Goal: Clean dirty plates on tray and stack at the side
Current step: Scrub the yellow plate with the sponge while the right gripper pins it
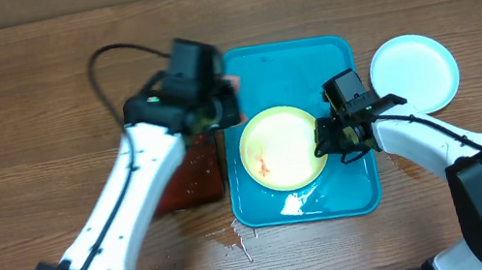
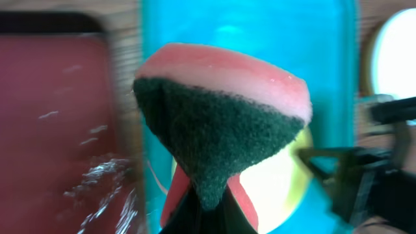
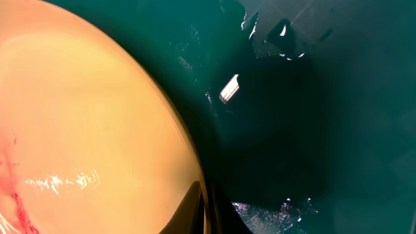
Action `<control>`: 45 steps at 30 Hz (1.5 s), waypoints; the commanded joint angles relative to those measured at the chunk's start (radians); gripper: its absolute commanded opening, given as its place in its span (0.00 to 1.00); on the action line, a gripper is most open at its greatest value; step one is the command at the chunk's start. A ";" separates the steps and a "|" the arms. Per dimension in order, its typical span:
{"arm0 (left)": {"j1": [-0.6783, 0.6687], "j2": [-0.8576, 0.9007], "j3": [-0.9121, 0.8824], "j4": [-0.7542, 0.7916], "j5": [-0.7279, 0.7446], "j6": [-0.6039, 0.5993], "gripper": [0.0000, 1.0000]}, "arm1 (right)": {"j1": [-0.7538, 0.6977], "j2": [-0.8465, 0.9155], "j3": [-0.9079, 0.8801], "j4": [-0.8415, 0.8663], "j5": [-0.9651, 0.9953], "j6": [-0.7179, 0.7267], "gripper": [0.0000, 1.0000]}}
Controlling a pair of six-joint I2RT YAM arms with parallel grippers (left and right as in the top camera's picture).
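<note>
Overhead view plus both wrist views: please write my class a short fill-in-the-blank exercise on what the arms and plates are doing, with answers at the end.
1. The left claw is shut on a pink and green ____.
2. The yellow-green plate on the turquoise tray carries a ____ smear.
3. The pale blue plate lies on the table, off the tray, on the robot's ____ side.
4. The right claw is at the rim of the ____ plate.

Answers: sponge; red; right; yellow-green
</note>
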 commanded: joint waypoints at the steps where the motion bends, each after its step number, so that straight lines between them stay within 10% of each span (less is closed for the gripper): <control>1: -0.068 0.111 0.016 0.039 0.024 -0.124 0.04 | 0.006 0.033 -0.015 -0.027 0.045 0.016 0.04; 12: -0.110 0.425 0.017 0.058 0.146 -0.230 0.04 | 0.006 0.033 -0.015 -0.035 0.044 0.016 0.04; 26: -0.058 0.437 0.062 -0.174 -0.161 -0.166 0.04 | 0.006 0.033 -0.015 -0.039 0.043 0.016 0.04; 37: -0.141 0.503 0.057 0.047 0.426 -0.063 0.04 | 0.006 0.033 -0.015 -0.041 0.043 0.016 0.04; 45: -0.181 0.540 0.058 -0.035 0.471 -0.062 0.04 | 0.006 0.033 -0.015 -0.042 0.044 0.016 0.04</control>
